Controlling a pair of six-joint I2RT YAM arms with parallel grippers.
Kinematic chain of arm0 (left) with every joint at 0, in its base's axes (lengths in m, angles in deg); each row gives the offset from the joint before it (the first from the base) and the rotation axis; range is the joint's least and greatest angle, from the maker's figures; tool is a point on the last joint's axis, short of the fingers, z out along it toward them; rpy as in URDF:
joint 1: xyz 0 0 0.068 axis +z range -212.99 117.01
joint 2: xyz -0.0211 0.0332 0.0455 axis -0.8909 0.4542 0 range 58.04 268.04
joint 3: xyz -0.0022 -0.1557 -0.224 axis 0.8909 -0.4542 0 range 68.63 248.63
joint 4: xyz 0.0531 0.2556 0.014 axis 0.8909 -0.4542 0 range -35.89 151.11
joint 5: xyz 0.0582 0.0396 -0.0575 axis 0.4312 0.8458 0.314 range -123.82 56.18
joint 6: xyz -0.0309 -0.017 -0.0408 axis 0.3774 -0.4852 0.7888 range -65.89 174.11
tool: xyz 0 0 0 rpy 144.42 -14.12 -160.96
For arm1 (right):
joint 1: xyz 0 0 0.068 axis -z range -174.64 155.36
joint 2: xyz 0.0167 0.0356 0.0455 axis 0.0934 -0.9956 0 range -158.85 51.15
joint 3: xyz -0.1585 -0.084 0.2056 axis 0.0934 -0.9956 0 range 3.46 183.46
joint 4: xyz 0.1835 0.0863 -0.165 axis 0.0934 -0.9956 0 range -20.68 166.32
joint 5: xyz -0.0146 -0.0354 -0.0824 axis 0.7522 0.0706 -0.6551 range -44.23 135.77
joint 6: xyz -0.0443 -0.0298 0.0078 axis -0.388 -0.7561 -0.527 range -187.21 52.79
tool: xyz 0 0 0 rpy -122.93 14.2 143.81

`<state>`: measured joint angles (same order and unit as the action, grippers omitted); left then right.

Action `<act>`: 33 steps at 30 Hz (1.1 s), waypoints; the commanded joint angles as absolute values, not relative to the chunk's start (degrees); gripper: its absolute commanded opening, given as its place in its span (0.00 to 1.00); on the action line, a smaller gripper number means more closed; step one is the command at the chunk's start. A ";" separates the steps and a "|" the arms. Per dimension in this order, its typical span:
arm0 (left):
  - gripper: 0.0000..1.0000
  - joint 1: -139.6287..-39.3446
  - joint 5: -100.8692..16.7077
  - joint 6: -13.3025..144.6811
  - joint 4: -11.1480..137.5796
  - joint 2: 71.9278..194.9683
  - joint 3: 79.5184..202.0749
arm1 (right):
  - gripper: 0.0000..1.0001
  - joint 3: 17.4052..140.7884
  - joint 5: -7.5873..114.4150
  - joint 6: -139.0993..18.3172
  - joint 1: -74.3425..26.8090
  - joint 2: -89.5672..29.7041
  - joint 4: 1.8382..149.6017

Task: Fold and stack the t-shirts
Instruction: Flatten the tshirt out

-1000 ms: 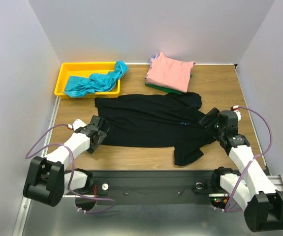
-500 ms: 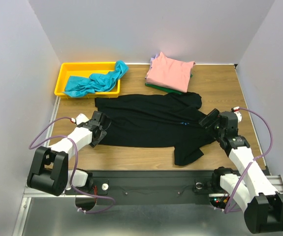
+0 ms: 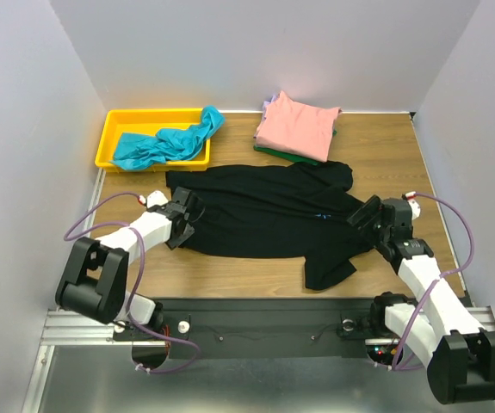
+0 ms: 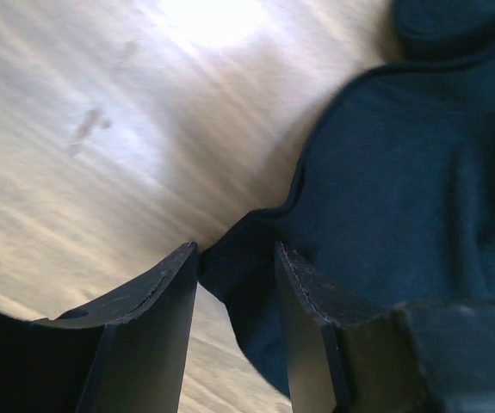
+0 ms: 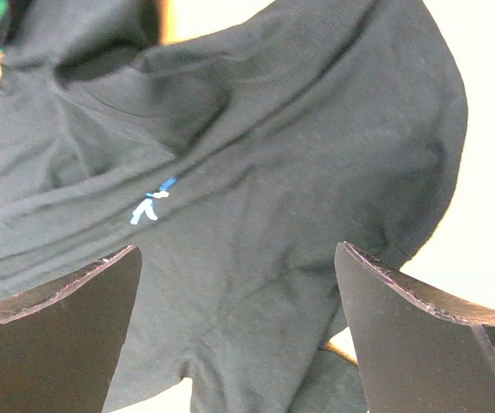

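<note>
The large black t-shirt (image 3: 264, 219) lies spread across the table's middle, with its small blue print (image 3: 320, 215) near the right. My left gripper (image 3: 184, 218) is at the shirt's left edge. In the left wrist view (image 4: 236, 254) the jaws stand narrowly apart with a corner of the black cloth (image 4: 402, 172) between them, and wood shows beside it. My right gripper (image 3: 361, 214) is wide open just over the shirt's right side, and in the right wrist view (image 5: 237, 251) the cloth (image 5: 273, 155) and print (image 5: 148, 206) lie ahead of it.
A teal shirt (image 3: 165, 142) lies crumpled in the yellow bin (image 3: 114, 129) at the back left. A folded salmon-pink shirt (image 3: 297, 125) tops a stack at the back, with green (image 3: 277, 155) and lavender (image 3: 267, 107) edges showing beneath.
My left gripper has moved away from me and to the right, up to the black shirt's left edge. My right gripper has stayed almost in place over the shirt.
</note>
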<state>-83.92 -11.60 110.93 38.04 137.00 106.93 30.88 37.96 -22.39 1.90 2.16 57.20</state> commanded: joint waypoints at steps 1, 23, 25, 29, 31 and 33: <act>0.43 -86.10 -16.07 111.76 35.36 142.50 106.86 | 1.00 30.44 36.02 -22.21 1.67 2.19 57.77; 0.00 -86.54 -7.99 104.73 43.44 122.73 106.16 | 0.99 38.52 43.17 -20.81 1.41 6.32 26.45; 0.00 -86.54 -6.32 105.69 43.45 122.64 106.16 | 0.98 40.28 39.80 -17.21 1.32 8.51 23.42; 0.00 -84.88 -3.32 107.81 42.57 124.75 107.38 | 0.90 39.77 38.82 -12.63 1.32 10.28 18.93; 0.00 -83.47 -4.37 107.81 42.30 126.24 107.91 | 0.84 37.58 41.37 -12.01 1.32 9.23 17.87; 0.00 -83.12 -4.64 107.63 42.74 126.77 107.57 | 0.73 34.32 43.56 -11.49 1.23 9.05 18.56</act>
